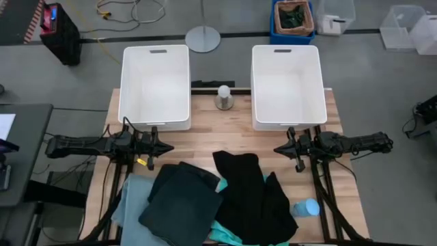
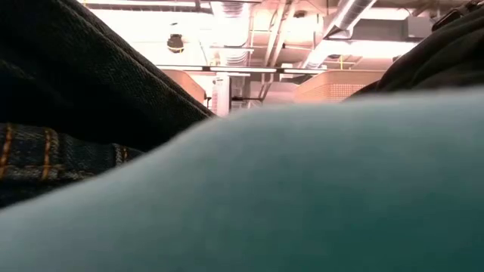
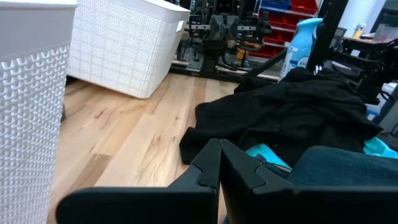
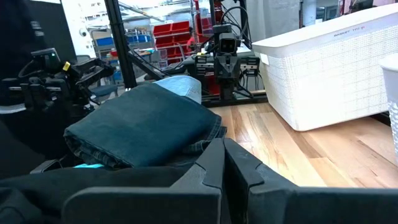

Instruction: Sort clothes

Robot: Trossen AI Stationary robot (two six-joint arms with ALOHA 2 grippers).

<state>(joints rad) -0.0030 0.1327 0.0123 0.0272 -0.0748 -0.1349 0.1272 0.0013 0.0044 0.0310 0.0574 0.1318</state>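
From above, the wooden table (image 1: 205,140) carries two white bins at its far edge, the left bin (image 1: 156,85) and the right bin (image 1: 285,85), with a small round fixture (image 1: 224,97) between them. The clothes lie heaped at the near edge: a dark teal-green garment (image 1: 181,205) folded on top at the left, a dusty grey-blue garment (image 1: 132,198) showing beside it, a black garment (image 1: 249,195) spread to the right, and a bright turquoise garment (image 1: 229,236) peeking out beneath them. A pale blue spray bottle (image 1: 306,208) lies just right of the black cloth. The left gripper (image 1: 166,147) hovers near the left bin's front corner with its fingers pressed together, empty; the right gripper (image 1: 278,148) hovers near the right bin's front, fingers likewise closed on nothing. At table height, blurred teal cloth (image 2: 302,196) fills most of the frame, with dark denim-like fabric (image 2: 68,98) at the left. The left wrist camera sees its closed fingers (image 3: 214,168) before the black garment and the bottle. The right wrist camera sees its own shut fingers (image 4: 217,165) facing the folded teal-green garment, the left bin beyond.
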